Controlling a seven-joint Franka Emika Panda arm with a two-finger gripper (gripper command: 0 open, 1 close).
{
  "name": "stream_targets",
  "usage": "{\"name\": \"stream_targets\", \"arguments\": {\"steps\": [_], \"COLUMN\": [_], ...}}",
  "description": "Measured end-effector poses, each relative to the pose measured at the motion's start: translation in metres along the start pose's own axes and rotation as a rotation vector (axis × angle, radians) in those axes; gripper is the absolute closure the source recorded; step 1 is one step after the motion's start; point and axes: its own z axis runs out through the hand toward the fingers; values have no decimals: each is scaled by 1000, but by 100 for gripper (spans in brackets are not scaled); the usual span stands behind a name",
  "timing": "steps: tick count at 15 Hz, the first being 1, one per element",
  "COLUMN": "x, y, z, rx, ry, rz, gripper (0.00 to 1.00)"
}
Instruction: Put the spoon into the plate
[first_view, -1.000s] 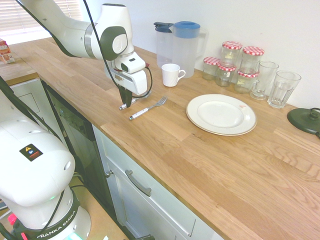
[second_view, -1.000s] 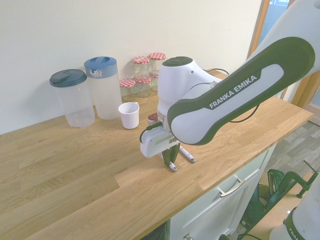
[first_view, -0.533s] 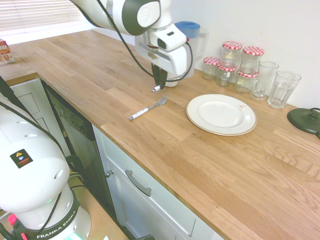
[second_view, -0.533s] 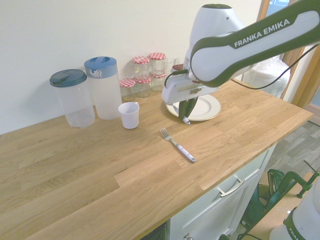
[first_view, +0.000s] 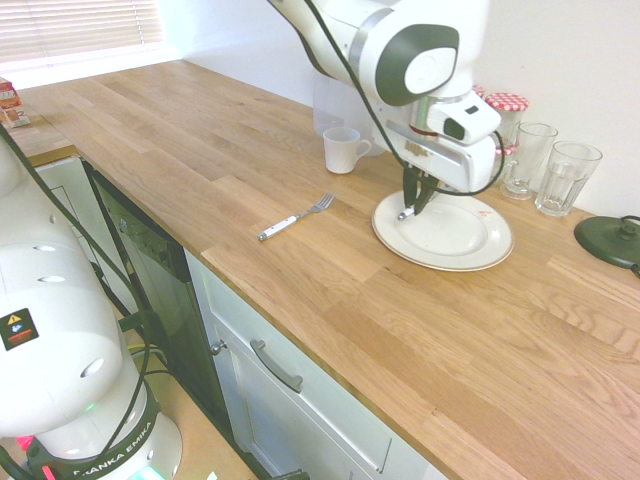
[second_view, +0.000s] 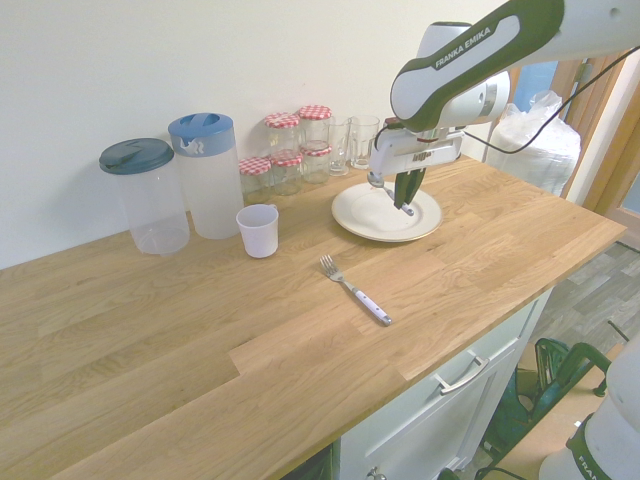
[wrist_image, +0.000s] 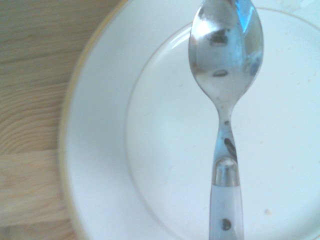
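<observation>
Order as in the first exterior view, left to right.

Box (first_view: 10, 104), orange-red and white, partly in frame, at the far left end of the wooden counter (first_view: 330, 300).

Fork (first_view: 298, 218), metal, white riveted handle; flat on the counter, tines towards the wall side.

Two lidded plastic pitchers, best seen in the second exterior view: one with dark lid (second_view: 150, 200), one with blue lid (second_view: 208, 185); upright, side by side behind the cup.

Cup (first_view: 343, 150), white, one handle, upright.

Spoon (wrist_image: 226, 60), rounded silver bowl, white handle; located above the plate, within its rim. Whether it touches the china cannot be told.

Fingers (first_view: 424, 194), dark, shut on the spoon's handle, pointing down over the near-left part of the plate.

Plate (first_view: 470, 255), large, round, cream-white, gold-edged; flat on the counter.

Five jars (second_view: 287, 178), glass, red-and-white checked lids, two on top of three; partly hidden behind the arm in the first exterior view.

Two glasses (first_view: 568, 180), clear, upright, beside each other.

Lid (first_view: 610, 240), dark green, right edge, partly cropped.
</observation>
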Motion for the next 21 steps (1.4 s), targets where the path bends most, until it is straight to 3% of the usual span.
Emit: {"name": "stream_targets", "arguments": {"steps": [4,10,11,21], "x": [38,45,45,58], "y": [-13,-36,-40,-34], "z": [27,52,54,49], "rx": [-20,-31,-30,-37], "ry": [-21,-45,-48,-61], "rz": [-15,-32,-34,-15], "gripper": [100,100,0,0]}}
